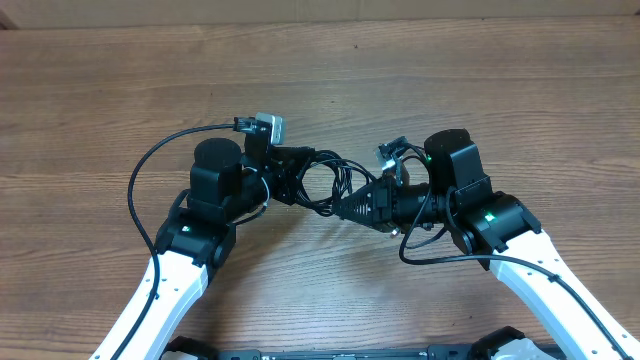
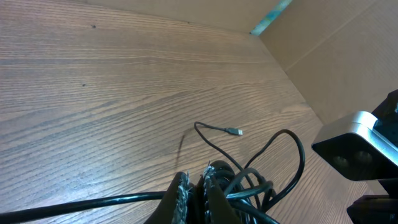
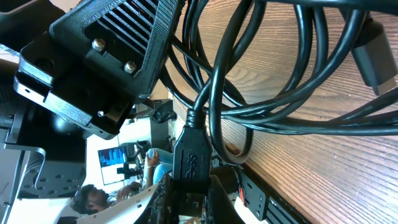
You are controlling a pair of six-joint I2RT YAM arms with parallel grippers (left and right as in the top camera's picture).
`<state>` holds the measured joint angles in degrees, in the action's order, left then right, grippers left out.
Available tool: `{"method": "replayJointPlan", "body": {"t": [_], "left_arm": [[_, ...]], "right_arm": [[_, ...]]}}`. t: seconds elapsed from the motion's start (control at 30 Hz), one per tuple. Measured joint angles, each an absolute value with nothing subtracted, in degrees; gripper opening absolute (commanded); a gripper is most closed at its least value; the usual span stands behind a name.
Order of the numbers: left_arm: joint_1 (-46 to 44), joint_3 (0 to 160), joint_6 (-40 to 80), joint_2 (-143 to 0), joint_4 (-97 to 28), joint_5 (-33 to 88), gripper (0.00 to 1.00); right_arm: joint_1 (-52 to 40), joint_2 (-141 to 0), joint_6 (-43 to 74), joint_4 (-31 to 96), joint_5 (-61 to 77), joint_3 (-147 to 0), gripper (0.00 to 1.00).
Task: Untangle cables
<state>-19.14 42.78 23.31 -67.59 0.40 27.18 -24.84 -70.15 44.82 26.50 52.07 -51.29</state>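
Note:
The cables [image 1: 325,185] are a tangled coil of thin black cords, held above the wooden table between my two grippers. My left gripper [image 1: 297,188] is shut on the coil's left side. In the left wrist view its fingers [image 2: 194,186] pinch the bundle [image 2: 261,183], and one thin strand ends in a small plug [image 2: 234,131] hanging above the table. My right gripper [image 1: 345,207] is shut on the coil's right side. In the right wrist view its fingers [image 3: 188,202] clamp a black USB plug [image 3: 189,155], with several loops [image 3: 298,99] running above it.
A thicker black arm cable [image 1: 140,180] arcs out to the left of the left arm. A cardboard wall [image 2: 336,50] stands at the table's far edge. The right arm's wrist camera [image 2: 351,140] is close to the coil. The left gripper body [image 3: 106,50] looms near the right fingers.

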Motion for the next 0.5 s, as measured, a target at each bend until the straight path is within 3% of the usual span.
{"method": "replayJointPlan", "body": {"t": [0.17, 0.3, 0.5], "left_arm": [[-19.14, 42.78, 23.29, -67.59, 0.01, 26.96, 0.04], [-19.14, 42.78, 22.92, -67.59, -1.98, 25.67, 0.04], [-19.14, 42.78, 22.70, -67.59, -2.79, 24.60, 0.04]], "right_arm": [[-24.84, -70.15, 44.82, 26.52, 52.10, -51.29, 0.13], [-24.84, -70.15, 44.82, 27.97, 51.92, -51.29, 0.04], [-24.84, -70.37, 44.86, 28.49, 51.62, -51.27, 0.04]]}}
